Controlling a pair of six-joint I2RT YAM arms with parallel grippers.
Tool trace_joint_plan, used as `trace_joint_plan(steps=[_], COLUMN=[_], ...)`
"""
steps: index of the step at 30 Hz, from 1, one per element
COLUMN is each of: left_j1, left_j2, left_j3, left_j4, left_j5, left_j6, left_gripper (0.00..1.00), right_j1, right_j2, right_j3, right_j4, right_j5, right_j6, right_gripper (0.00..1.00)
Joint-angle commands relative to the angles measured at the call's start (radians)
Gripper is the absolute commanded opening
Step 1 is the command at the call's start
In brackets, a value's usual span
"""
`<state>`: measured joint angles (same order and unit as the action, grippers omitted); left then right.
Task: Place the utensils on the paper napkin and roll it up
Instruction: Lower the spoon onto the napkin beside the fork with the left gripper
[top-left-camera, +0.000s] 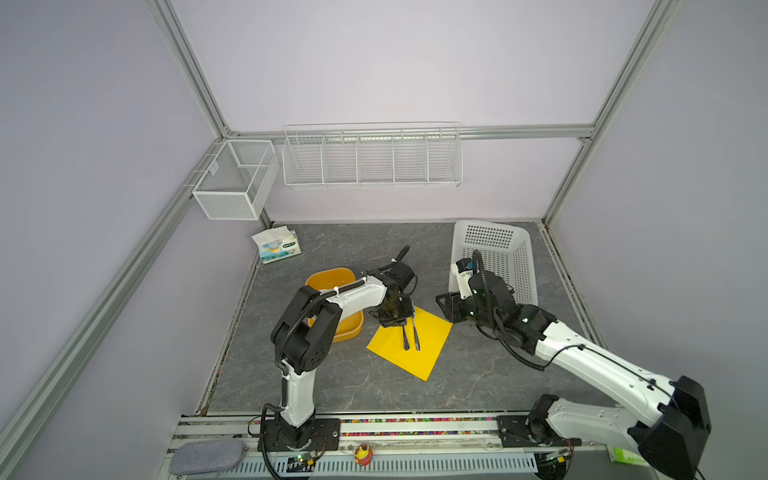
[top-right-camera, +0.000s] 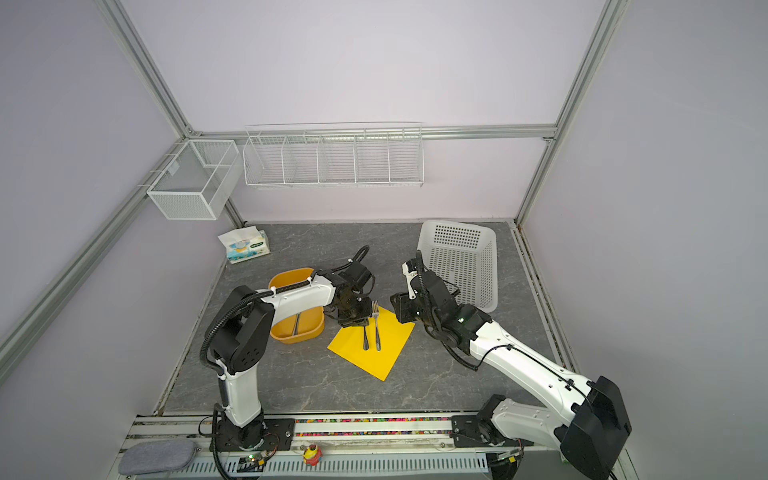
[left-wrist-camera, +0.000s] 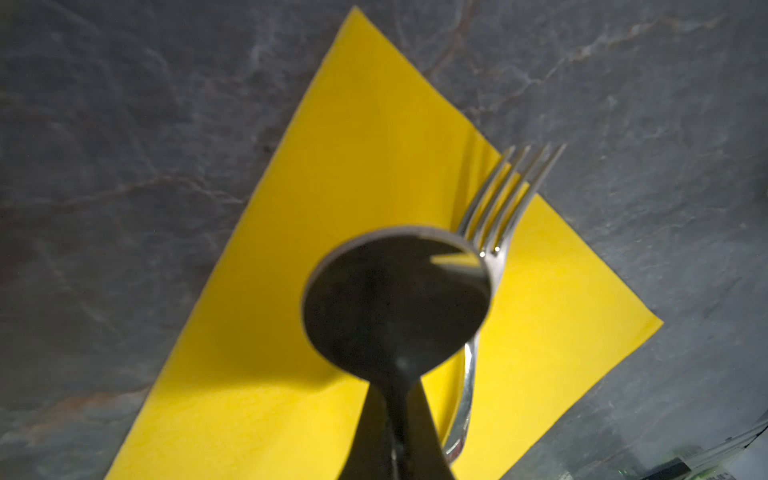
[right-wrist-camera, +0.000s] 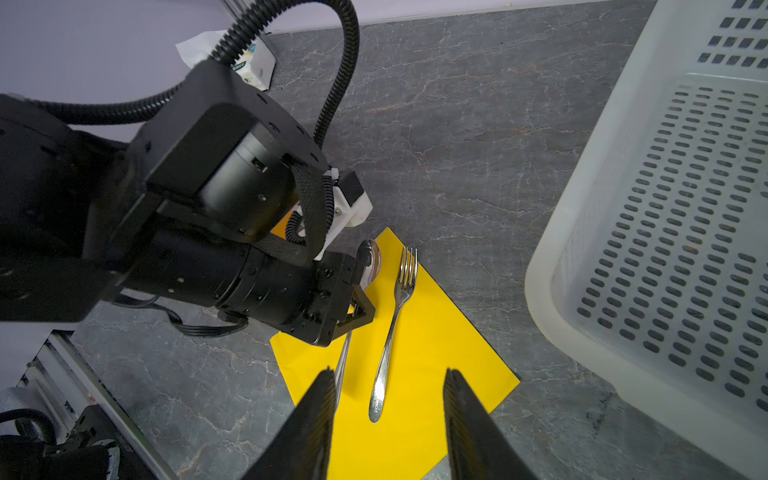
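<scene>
Lilac walls (top-left-camera: 374, 62) enclose a grey, seemingly stone tabletop (top-left-camera: 332, 374) bearing the paper napkin (top-left-camera: 432, 345).

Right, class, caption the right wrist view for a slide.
Left gripper holds spoon beside fork on yellow napkin; right gripper hovers open.

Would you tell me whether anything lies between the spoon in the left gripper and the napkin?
Nothing visible does: the left gripper holds the spoon over a bare part of the napkin, and the fork lies alongside it, apart, not underneath.
</scene>
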<state>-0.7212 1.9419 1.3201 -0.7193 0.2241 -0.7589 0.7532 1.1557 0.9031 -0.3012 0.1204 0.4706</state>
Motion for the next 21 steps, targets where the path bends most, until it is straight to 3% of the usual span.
trace_joint_plan(steps=[1,21], left_j1=[-0.005,-0.021], left_j2=[0.003,0.055], left_j3=[0.017,0.066], left_j4=[-0.024,-0.030], left_j5=[-0.009,0.009], left_j6=[-0.008,-0.022], left_gripper=[0.00,0.03], right_j1=[-0.007,-0.008], right_j2=[-0.002,0.009], right_j3=[-0.014,0.004], right_j4=[-0.015,-0.033], right_j5=[0.019,0.027], right_j6=[0.004,0.014], right_gripper=[0.45,0.45])
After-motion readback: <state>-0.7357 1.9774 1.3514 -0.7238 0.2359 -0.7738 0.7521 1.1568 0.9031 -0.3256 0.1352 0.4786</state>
